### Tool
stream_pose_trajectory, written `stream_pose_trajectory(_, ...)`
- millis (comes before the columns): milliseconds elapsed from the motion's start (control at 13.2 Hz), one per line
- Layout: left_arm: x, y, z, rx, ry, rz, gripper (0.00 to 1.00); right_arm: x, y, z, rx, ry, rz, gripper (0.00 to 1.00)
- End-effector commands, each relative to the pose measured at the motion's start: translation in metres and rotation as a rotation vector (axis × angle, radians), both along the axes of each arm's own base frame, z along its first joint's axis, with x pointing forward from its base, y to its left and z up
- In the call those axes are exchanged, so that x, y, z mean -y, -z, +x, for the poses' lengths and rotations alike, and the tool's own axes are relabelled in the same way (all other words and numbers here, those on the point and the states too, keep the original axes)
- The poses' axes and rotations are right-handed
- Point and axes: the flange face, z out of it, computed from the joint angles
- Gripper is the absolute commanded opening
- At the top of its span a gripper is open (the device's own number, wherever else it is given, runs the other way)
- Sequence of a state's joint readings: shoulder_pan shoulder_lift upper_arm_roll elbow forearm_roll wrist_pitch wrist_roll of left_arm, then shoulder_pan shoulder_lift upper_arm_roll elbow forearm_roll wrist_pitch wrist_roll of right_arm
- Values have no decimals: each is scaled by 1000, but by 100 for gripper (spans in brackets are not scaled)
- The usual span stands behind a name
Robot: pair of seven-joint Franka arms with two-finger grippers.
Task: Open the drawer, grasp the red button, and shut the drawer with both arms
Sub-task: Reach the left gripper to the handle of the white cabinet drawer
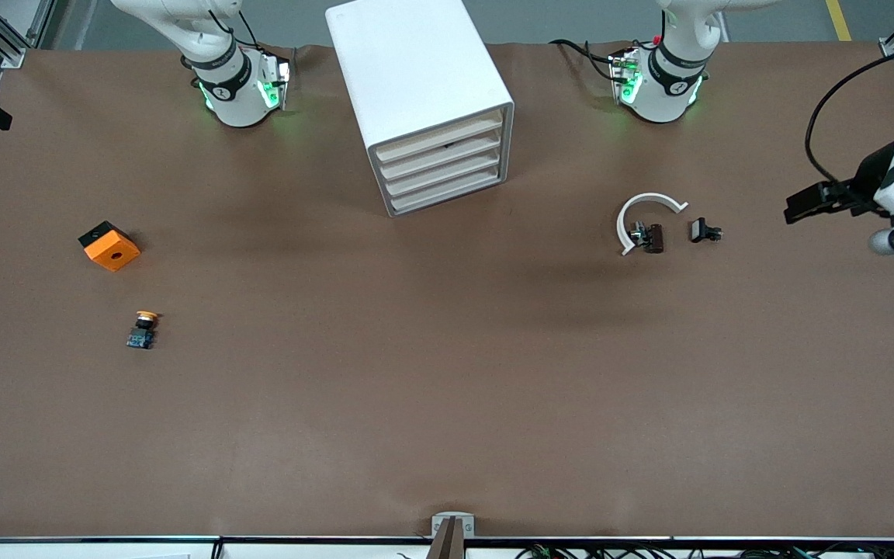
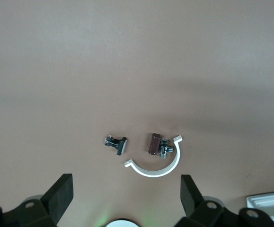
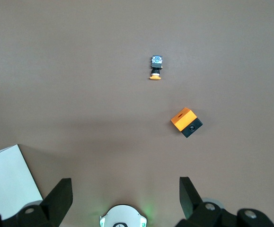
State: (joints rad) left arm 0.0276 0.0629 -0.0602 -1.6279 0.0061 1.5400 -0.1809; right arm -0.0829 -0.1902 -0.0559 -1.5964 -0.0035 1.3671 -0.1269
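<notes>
The white drawer cabinet (image 1: 416,85) stands between the two arm bases, with its stack of drawers (image 1: 443,167) all shut. A corner of it shows in both wrist views (image 2: 269,201) (image 3: 9,175). The red-capped button is hidden. My left gripper (image 2: 126,194) hangs open and empty high over its own end of the table. My right gripper (image 3: 125,196) hangs the same way, open and empty over its end. Both hands show at the edges of the front view.
Toward the right arm's end lie an orange cube with a hole (image 1: 109,245) (image 3: 186,121) and a yellow-orange-capped button (image 1: 144,328) (image 3: 155,68). Toward the left arm's end lie a white half-ring with a brown part (image 1: 645,225) (image 2: 158,158) and a small black part (image 1: 705,230) (image 2: 117,143). My left gripper (image 1: 881,194) overhangs that table end.
</notes>
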Motion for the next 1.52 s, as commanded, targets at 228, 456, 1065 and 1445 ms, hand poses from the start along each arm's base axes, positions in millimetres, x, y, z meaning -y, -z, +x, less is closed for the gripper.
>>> stream_pose_trajectory(228,61,71,18,-134,-301,-6,100,0,-1,-6,2,1,-13,100)
stream_pose_trajectory(456,119,132,24,-241,-546,94,100,0,0,-6,2,1,-5,100)
stream_pose_trajectory(1065,250,271,19,-475,-1399,452,100,1,-2,-6,5,4,-2,100)
stream_pose_trajectory(1445,343,308,-25,-676,-1428,460,100,7,-1,5,0,15,-3,100)
